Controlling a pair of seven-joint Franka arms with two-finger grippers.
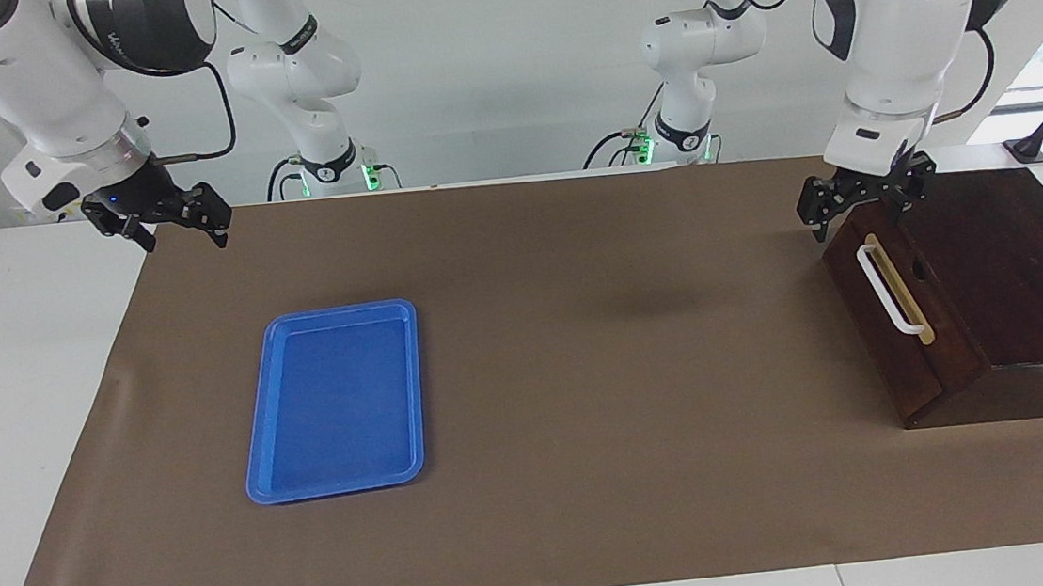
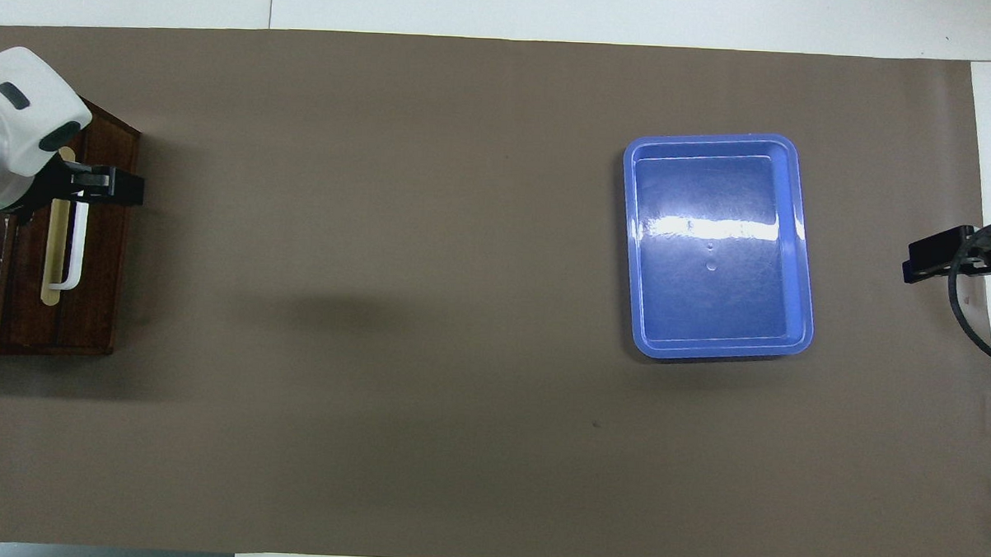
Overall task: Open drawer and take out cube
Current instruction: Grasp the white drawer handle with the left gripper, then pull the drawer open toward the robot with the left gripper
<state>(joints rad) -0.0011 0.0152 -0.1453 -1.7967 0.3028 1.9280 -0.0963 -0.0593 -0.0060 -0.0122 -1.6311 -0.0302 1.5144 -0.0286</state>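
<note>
A closed drawer (image 1: pixel 901 316) sits at the tabletop's left-arm edge. The left gripper (image 1: pixel 863 206) hangs over its handle (image 1: pixel 887 289), jaws spread. The right gripper (image 1: pixel 162 225) waits, jaws spread, above the other edge.

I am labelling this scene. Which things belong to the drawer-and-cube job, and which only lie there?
For the job:
- drawer, shut, white handle
- left gripper, open, over the drawer's front
- cube: not visible

Lying about:
- blue tray
- right gripper, open, waiting at the brown mat's edge
</note>
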